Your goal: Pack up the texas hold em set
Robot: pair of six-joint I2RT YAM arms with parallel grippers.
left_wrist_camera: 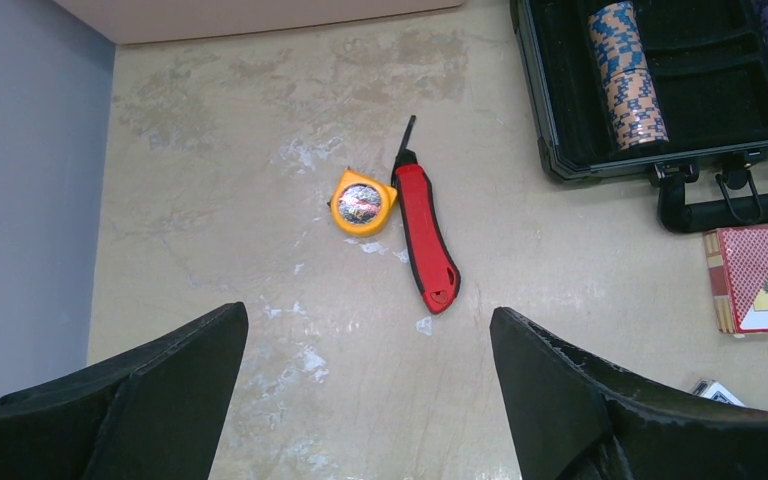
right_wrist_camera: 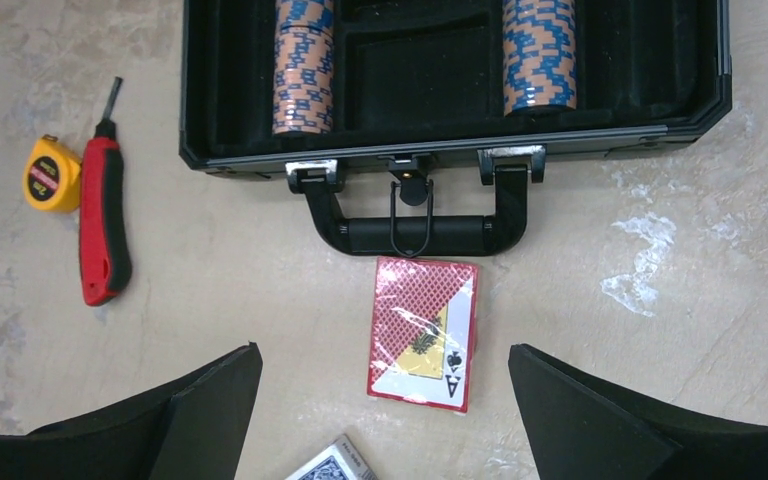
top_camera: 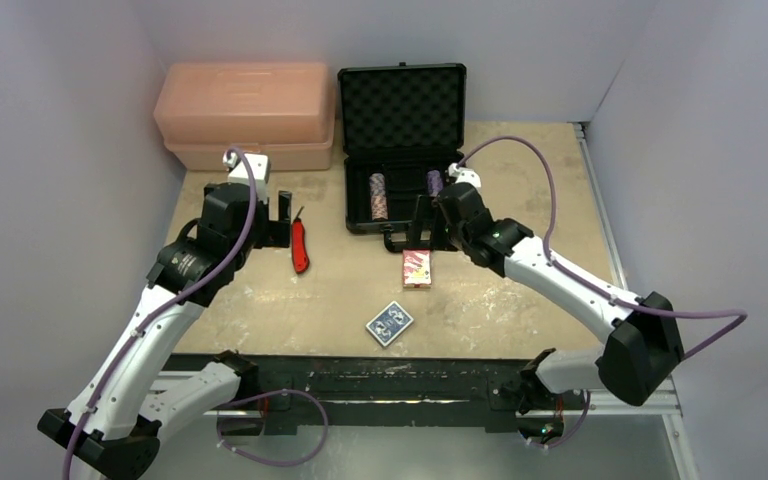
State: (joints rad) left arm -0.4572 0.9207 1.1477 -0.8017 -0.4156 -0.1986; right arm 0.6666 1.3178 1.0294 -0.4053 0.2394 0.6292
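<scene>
By the briefcase handle (right_wrist_camera: 415,236), the right arm (top_camera: 560,280) stretches forward, jaws wide.

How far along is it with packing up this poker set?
Done: two chip stacks lie in the open black case. In hand: nothing; left gripper and right gripper are open, the right above the red deck. Left: red deck and blue deck lie on the table, lid up.
</scene>
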